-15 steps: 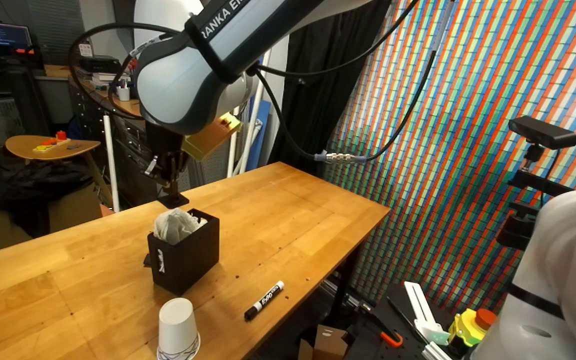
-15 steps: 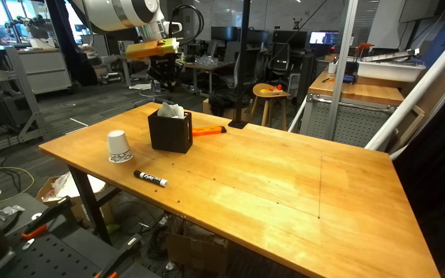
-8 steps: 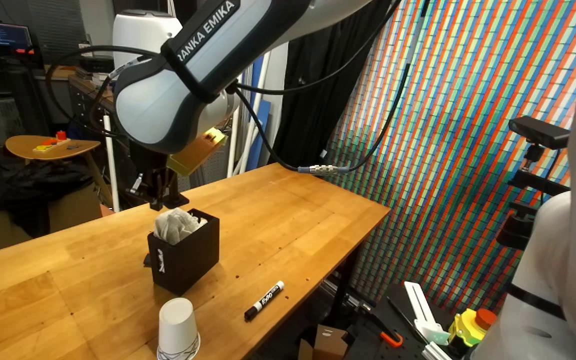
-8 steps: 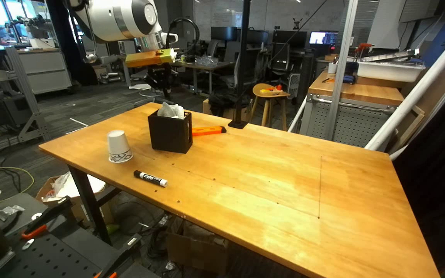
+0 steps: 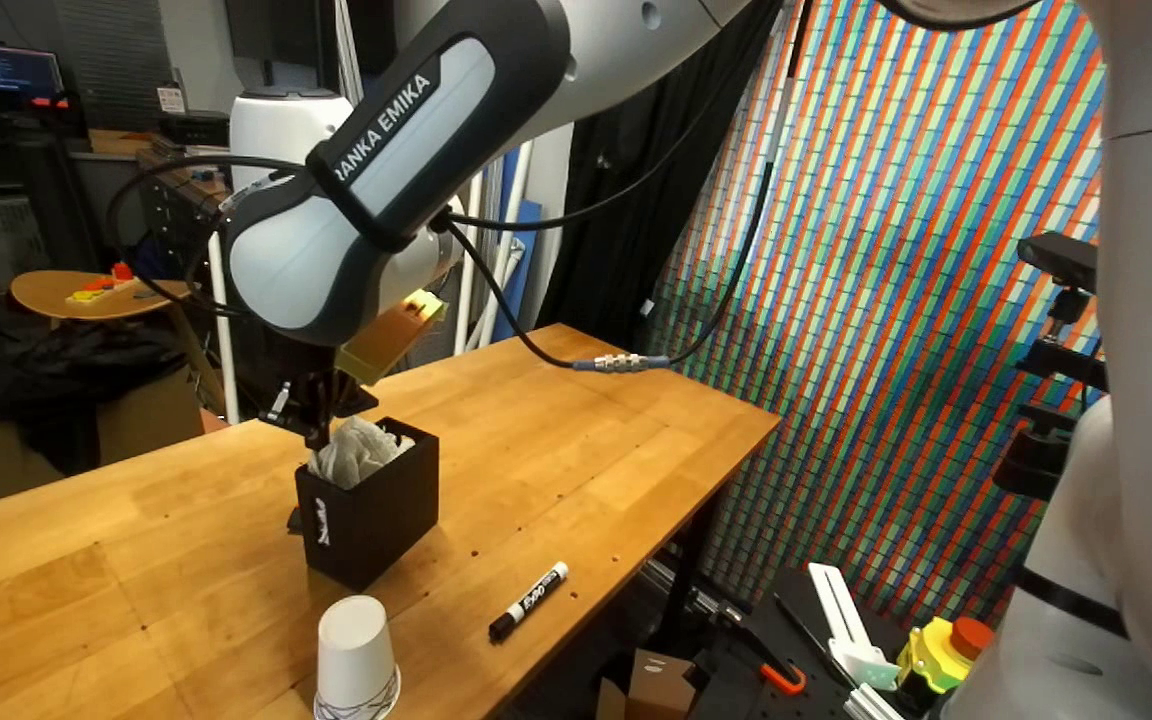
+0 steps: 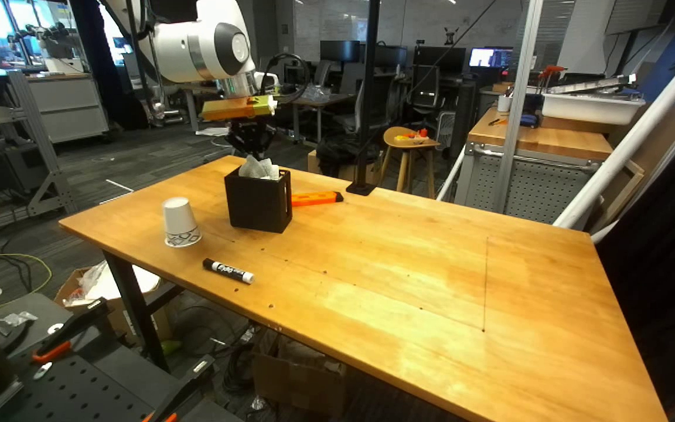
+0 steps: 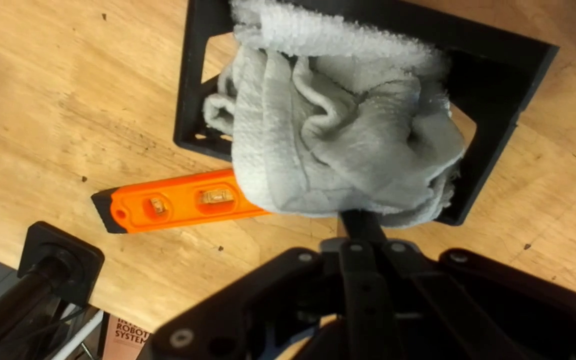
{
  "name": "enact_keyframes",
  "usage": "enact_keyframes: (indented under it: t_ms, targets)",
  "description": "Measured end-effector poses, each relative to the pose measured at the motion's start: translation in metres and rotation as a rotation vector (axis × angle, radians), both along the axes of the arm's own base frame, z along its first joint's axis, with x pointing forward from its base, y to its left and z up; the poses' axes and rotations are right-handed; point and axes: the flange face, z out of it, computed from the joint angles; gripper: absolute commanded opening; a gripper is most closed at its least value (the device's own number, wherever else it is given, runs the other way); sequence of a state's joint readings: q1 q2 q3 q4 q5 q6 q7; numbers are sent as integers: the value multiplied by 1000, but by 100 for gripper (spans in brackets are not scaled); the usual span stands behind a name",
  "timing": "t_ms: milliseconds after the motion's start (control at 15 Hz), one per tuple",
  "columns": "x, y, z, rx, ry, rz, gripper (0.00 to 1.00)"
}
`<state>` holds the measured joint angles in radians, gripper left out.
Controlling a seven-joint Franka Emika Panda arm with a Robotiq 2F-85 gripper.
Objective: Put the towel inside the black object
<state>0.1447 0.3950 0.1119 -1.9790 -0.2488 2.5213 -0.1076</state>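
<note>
Bulging above the rim of the black box (image 5: 391,510), the crumpled grey towel (image 7: 358,140) is lodged in the open top, its lower part hidden by the walls. Just beside it, at one side of the mouth, the gripper (image 7: 363,225) is pointed downward with its two fingers (image 7: 365,280) set together; their ends are partly covered by the towel's edge in the wrist view, so whether the towel is touched cannot be told. In an exterior view the forearm (image 5: 421,130) is sloped down toward the box, and at its lower end the wrist (image 5: 301,265) is bent so that the gripper is hung nearly vertical. An amber-coloured piece (image 6: 235,109) is mounted above the gripper, and a cable with a metal connector (image 5: 623,363) is slung in a loose curve beside the forearm. On the wooden table (image 6: 408,246), just beside the box, an orange level (image 7: 178,200) is laid, partly screened from sight. A paper cup (image 6: 179,220) is stood mouth down near the box, and a marker (image 6: 228,271) is laid close to the table's edge.
</note>
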Motion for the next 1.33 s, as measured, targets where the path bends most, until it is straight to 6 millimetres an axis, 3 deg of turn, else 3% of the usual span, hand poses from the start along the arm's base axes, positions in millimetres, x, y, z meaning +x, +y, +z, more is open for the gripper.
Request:
enact_keyframes:
  t_ms: [800, 1333]
  targets:
    - [4, -18, 1, -7, -2, -24, 1]
    - [-18, -29, -10, -20, 37, -48, 1]
